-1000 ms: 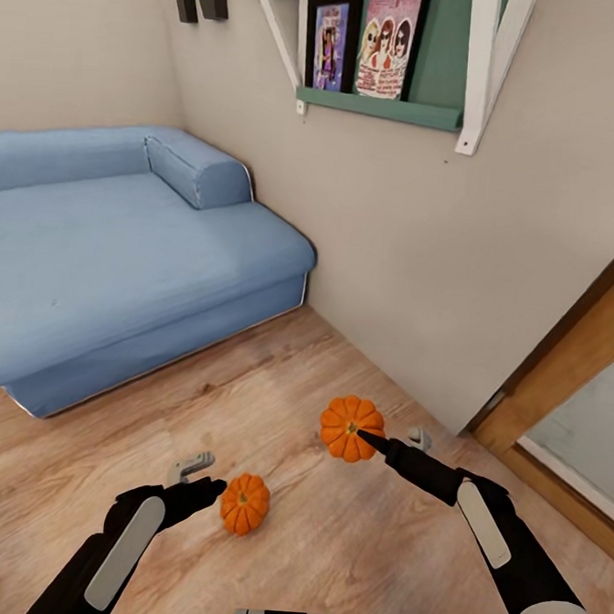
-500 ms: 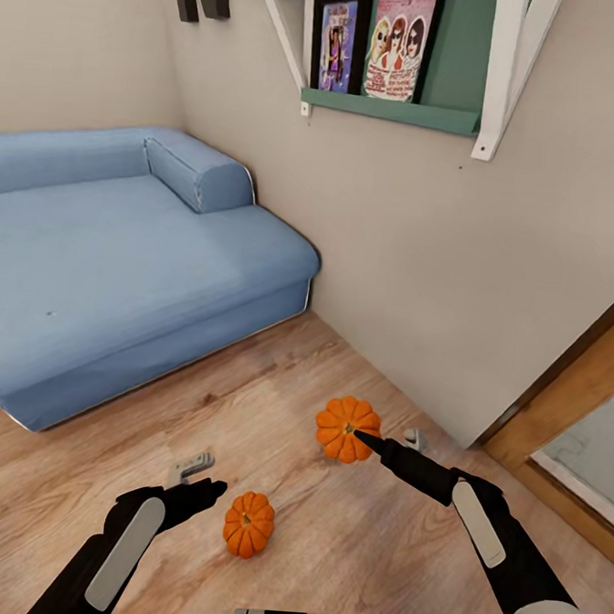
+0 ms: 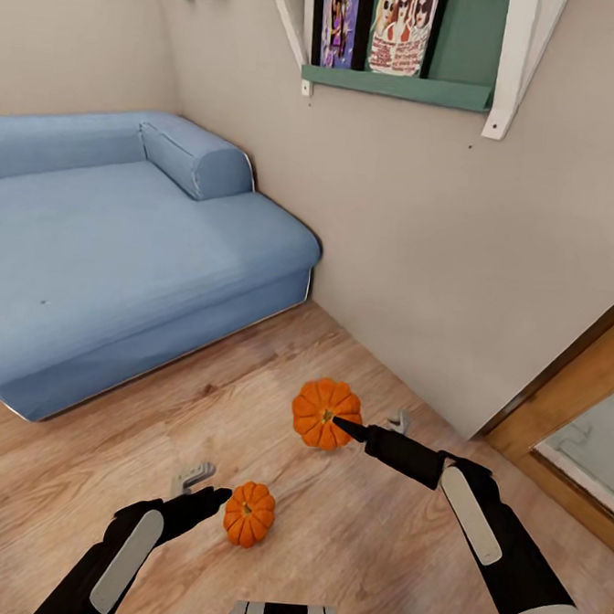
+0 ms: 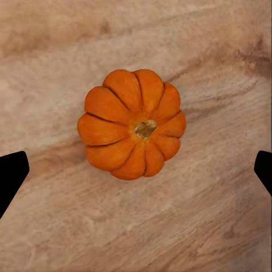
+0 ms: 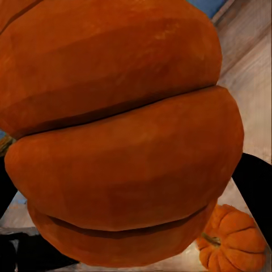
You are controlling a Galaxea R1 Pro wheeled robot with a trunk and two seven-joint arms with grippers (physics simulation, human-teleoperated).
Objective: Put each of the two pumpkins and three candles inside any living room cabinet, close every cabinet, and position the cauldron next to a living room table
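Right tool [image 3: 352,428] pinched one pumpkin [image 3: 323,412], fingers pressed against its sides, fruit held up off the floor [image 3: 354,548]. In the right wrist view that pumpkin [image 5: 122,130] sat right at the tool, very close to the lens, with dark finger edges at both sides.

Left tool [image 3: 205,487] was spread, nothing between the fingers. One grey finger [image 3: 192,474] stuck out to the far side, the dark one [image 3: 204,501] lay just beside the second pumpkin [image 3: 249,514]. Second pumpkin rested on the floor, stem up, just off the left tool's tip, not touched. In the left wrist view it [image 4: 131,131] lay straight ahead of the tool, centred between the two black fingertips [image 4: 11,173], well clear of both. It also showed low in the right wrist view [image 5: 232,238], beyond the held one.

Blue sofa [image 3: 119,239] stood beyond the left tool against the wall. Green shelf [image 3: 396,84] with pictures hung on the wall above the right tool. Wooden door frame [image 3: 576,390] stood to the outer side of the right arm.
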